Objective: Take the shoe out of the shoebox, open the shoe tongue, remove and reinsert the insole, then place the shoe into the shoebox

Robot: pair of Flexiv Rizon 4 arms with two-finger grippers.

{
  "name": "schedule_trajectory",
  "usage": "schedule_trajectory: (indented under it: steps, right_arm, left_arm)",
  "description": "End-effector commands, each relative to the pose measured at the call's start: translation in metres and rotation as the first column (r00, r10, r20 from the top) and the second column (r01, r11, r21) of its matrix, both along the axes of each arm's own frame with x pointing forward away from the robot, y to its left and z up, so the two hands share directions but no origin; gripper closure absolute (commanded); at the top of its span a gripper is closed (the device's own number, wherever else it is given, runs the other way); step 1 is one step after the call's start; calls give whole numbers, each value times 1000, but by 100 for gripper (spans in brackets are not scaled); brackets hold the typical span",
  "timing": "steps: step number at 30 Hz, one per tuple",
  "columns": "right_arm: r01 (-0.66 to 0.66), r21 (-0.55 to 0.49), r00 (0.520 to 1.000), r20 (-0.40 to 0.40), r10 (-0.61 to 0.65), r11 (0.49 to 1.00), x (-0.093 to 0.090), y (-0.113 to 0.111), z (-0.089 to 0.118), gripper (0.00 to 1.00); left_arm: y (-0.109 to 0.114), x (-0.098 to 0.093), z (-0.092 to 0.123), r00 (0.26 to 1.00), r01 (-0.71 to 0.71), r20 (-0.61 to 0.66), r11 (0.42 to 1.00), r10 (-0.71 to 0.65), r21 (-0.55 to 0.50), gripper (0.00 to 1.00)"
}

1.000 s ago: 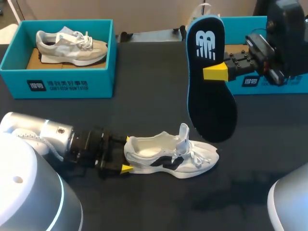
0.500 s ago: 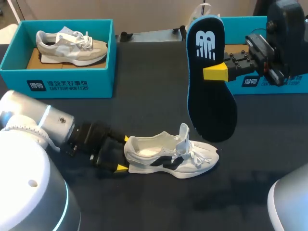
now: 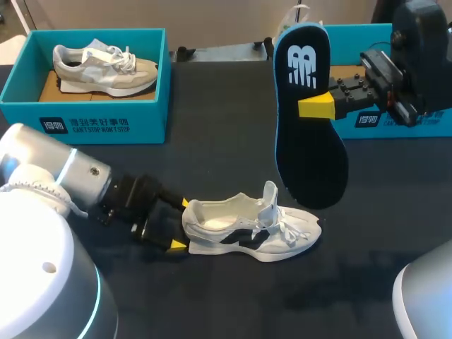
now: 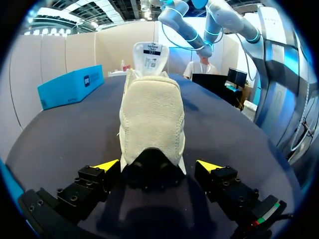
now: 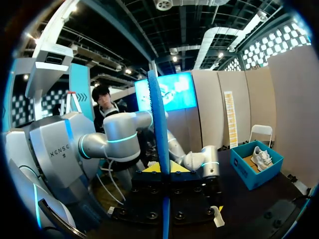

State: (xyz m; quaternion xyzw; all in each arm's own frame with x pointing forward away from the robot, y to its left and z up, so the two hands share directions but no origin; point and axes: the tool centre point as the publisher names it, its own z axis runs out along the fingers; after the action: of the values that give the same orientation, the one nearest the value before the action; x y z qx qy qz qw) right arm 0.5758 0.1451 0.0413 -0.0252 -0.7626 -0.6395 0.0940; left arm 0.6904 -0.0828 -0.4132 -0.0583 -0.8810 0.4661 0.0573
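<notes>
Since a second ago the left end effector (image 3: 181, 224) has twisted; it sits open around the back of the shoe (image 3: 247, 229), at 8 o'clock on the tabletop (image 3: 212, 162). The right end effector (image 3: 316, 106) pinches the insole (image 3: 311, 162), held up at 1 o'clock. It looks light and bendy, so holding its middle seems best.

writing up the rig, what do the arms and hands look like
The left arm is rounded silver-white tubing with a thin light-blue ring at a joint; the right arm looks dark grey at its end. The left hand and right hand are black bolted blocks with wedge-shaped bright yellow fingertips.
</notes>
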Motion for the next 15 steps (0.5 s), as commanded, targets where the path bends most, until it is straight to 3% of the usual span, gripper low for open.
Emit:
schedule_trajectory:
  steps: [1,9,15]
  right_arm:
    - [-4,-4,1000,-1,4,1000,3,3,1,100]
    - [-4,-4,1000,-1,4,1000,3,3,1,100]
    - [-4,-4,1000,-1,4,1000,3,3,1,100]
  left_arm:
    - [2,3,10,1000,20,-8,997,-19,69,0]
    - [6,4,27,1000,-10,14,973,6,232,0]
    - [8,6,32,999,-39,25,898,31,439,0]
